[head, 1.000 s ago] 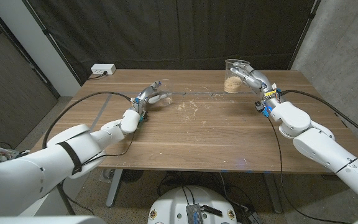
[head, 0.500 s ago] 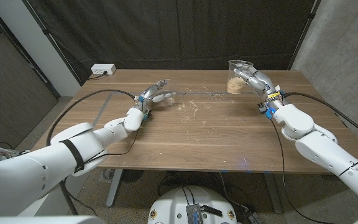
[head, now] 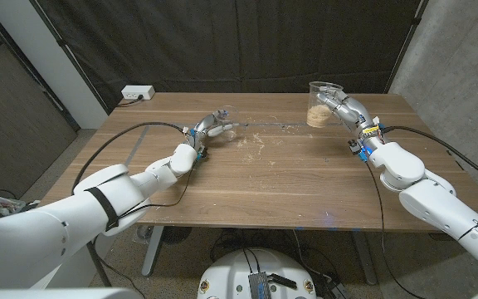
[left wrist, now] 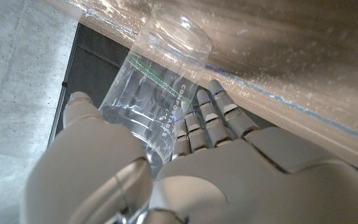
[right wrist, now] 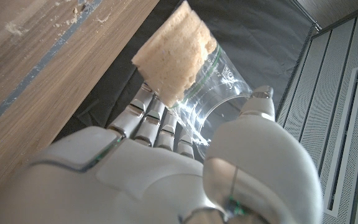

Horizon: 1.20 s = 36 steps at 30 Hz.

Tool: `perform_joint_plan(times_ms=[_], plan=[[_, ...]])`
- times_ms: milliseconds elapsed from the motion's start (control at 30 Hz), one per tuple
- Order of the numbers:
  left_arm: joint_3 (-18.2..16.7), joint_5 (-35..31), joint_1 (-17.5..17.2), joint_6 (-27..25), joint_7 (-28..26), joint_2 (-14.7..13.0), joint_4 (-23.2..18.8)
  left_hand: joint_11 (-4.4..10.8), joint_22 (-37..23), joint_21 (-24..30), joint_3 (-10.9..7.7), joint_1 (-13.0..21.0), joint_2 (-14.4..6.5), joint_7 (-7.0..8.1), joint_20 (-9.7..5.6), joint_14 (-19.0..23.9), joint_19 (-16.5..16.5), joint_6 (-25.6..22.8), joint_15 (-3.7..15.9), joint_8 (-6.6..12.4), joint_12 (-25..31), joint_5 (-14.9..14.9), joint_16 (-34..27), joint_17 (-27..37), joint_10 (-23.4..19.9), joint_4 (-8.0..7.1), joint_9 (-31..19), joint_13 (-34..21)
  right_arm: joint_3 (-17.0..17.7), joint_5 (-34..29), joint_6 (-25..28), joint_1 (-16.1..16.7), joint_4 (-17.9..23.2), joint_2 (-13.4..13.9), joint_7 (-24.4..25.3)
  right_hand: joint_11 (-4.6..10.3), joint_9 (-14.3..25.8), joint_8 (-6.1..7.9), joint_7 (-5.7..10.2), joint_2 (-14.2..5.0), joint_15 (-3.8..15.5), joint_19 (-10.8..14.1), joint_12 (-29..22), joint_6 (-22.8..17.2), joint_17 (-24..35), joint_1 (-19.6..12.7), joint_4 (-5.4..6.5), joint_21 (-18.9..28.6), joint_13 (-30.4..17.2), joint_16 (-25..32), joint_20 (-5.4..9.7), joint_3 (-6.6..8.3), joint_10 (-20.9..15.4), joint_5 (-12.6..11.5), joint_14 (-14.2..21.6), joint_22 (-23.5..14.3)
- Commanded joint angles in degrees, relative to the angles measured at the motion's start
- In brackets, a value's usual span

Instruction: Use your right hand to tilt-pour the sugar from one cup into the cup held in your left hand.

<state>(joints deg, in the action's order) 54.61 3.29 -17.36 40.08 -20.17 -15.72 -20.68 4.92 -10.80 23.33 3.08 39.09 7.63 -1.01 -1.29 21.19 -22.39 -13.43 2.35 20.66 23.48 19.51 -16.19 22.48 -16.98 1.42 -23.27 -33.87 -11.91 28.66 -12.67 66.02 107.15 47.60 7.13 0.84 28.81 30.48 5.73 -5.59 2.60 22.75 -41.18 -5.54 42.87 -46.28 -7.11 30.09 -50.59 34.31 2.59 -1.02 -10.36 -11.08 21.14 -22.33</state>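
Observation:
A clear plastic cup [head: 322,103] with brown sugar [head: 317,115] in its bottom is in the air right of centre, over the back of the table, and my right hand [head: 344,109] grips it from the side. The right wrist view shows the same sugar [right wrist: 174,57] in the cup [right wrist: 211,93], with the right hand [right wrist: 166,168] wrapped round it. The cup does not touch the wood. Left of centre, my left hand [head: 208,129] holds an empty clear cup [head: 227,124], slightly tilted. In the left wrist view the empty cup [left wrist: 157,93] sits between the thumb and fingers of the left hand [left wrist: 173,171].
Spilled sugar grains [head: 251,142] lie on the wooden table [head: 280,183] between the hands, near a thin blue line [head: 272,124]. A white power strip [head: 138,92] sits at the back left corner. Black cables [head: 131,133] run along both arms. A dark curtain hangs behind.
My left hand has carried the empty cup a little to the right, toward the table's middle. My right hand with the sugar cup has shifted slightly to the right.

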Motion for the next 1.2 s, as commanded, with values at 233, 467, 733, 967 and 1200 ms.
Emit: perform_joint_plan(times_ms=[233, 467, 733, 967, 1200], plan=[[-6.0, 7.2, -2.6, 3.2, 8.8, 2.8, 0.2, 0.79, -0.2, 1.3, 1.0, 2.1, -0.6, 0.39, -1.19, 4.5, -4.2, -2.3, 3.93, 1.45, 2.1, 0.8, -1.2, 0.5, -3.4, 0.53, -0.8, -0.7, 1.6, 0.6, -1.8, 2.3, 0.2, 0.5, 0.0, -0.02, 0.2, 0.35, 0.25, -0.48, 8.21, -0.3, 0.1, -0.7, 0.2, -0.1, 0.02, 0.5, -0.3, -0.2, 3.12, 0.13, -0.3, 0.0, 0.6, 0.1], [-5.9, 5.7, -3.2, 5.7, 6.4, 2.8, 0.2, 1.2, -0.3, 2.2, 0.93, 3.9, -1.5, 1.26, -2.21, 7.9, -7.0, -4.0, 4.74, 2.44, 3.6, 1.2, -1.9, 0.7, -6.0, 1.09, -1.3, -1.1, 1.7, 0.9, -2.7, 2.6, -0.3, 0.3, -0.5, -0.15, 0.2, 0.38, 0.41, -0.54, 8.13, -0.4, 0.2, -1.1, 0.2, -0.1, 0.05, 0.7, -0.5, -0.2, 3.13, 0.17, -0.4, 0.0, 0.7, 0.1], [-5.4, 4.8, -3.6, 6.7, 4.3, 2.8, 0.2, 1.51, -0.4, 2.5, 0.1, 7.5, -3.2, 1.49, -3.15, 10.0, -8.2, -5.4, 5.43, 3.51, 5.0, 1.6, -2.1, 1.1, -7.9, 2.24, -2.1, -1.8, 2.5, 0.8, -3.0, 4.2, 0.6, 0.6, 0.2, -0.02, 0.2, 0.38, 0.36, -0.52, 8.15, -0.5, 0.3, -1.5, 0.2, 0.0, 0.06, 0.8, -0.7, -0.3, 3.1, 0.18, -0.6, 0.1, 0.7, 0.2], [-5.3, 4.8, -4.4, 7.1, 2.9, 2.8, 0.2, 1.9, -0.6, 2.7, -0.91, 10.6, -5.2, 1.67, -3.7, 11.6, -8.9, -6.1, 5.93, 4.3, 6.2, 1.8, -2.4, 1.6, -9.0, 3.17, -2.9, -2.5, 3.2, 0.8, -2.6, 5.6, 2.0, 1.0, 1.0, -0.07, 0.2, 0.33, 0.34, -0.56, 8.13, -0.5, 0.3, -1.6, 0.3, -0.1, 0.05, 0.9, -0.9, -0.3, 3.14, 0.23, -0.7, 0.1, 0.7, 0.2], [-5.2, 4.2, -5.2, 9.6, 1.0, 2.2, 0.1, 1.82, -0.6, 2.8, -1.19, 11.8, -5.8, 1.76, -3.81, 12.1, -9.1, -6.2, 5.97, 4.64, 6.5, 1.7, -2.4, 1.9, -9.0, 3.52, -3.3, -2.8, 3.8, 0.6, -1.4, 6.5, 3.6, 1.7, 1.4, -0.1, 0.2, 0.24, 0.35, -0.62, 8.18, -0.5, 0.4, -1.7, 0.3, -0.1, 0.06, 1.0, -1.0, -0.4, 3.11, 0.28, -0.8, 0.1, 0.8, 0.3]])
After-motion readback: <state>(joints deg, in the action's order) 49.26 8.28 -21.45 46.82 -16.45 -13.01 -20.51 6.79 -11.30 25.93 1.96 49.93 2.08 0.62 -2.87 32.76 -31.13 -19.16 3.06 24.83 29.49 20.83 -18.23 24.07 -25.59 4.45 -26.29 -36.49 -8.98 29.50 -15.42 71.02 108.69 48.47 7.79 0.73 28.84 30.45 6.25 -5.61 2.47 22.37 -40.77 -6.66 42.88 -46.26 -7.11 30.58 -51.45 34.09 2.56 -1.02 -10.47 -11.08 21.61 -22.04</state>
